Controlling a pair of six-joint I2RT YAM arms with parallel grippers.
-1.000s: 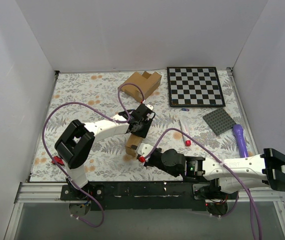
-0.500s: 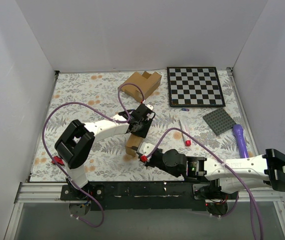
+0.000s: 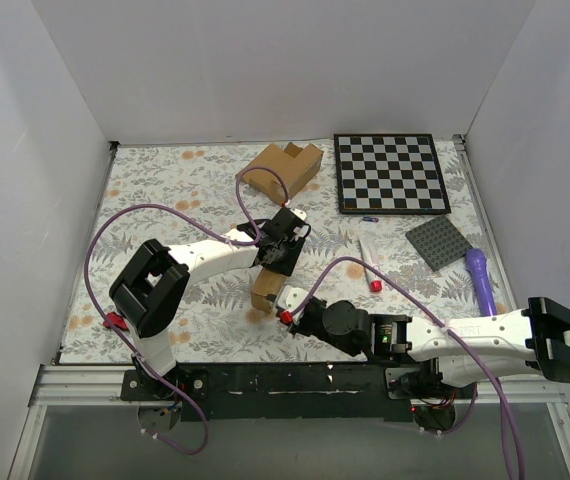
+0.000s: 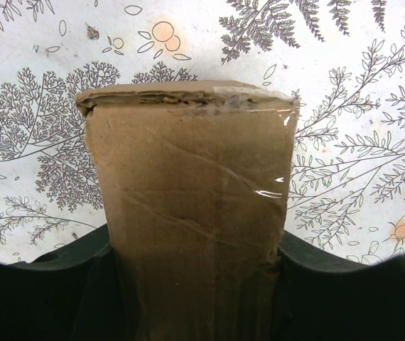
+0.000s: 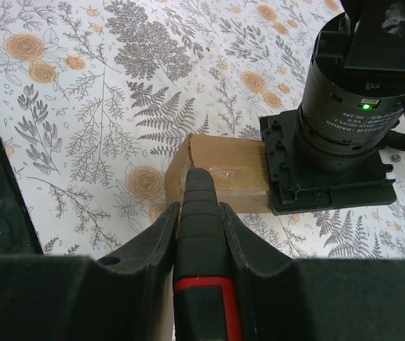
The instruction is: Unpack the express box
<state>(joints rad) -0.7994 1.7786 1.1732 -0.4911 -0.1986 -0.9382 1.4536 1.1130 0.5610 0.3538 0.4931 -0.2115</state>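
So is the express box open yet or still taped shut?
Shut. In the left wrist view the express box has its end flaps closed under clear tape; no interior shows.

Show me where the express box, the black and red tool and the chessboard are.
express box (image 4: 192,206), left wrist view, on its taped front face.
tool (image 5: 200,220), right wrist view, on its black shaft.
chessboard (image 3: 390,172), top view, on the board's centre.

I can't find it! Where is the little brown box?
In the top view, the little brown box lies near the front middle of the table, gripped by the left claw, with the right claw and its black tool just beside it.
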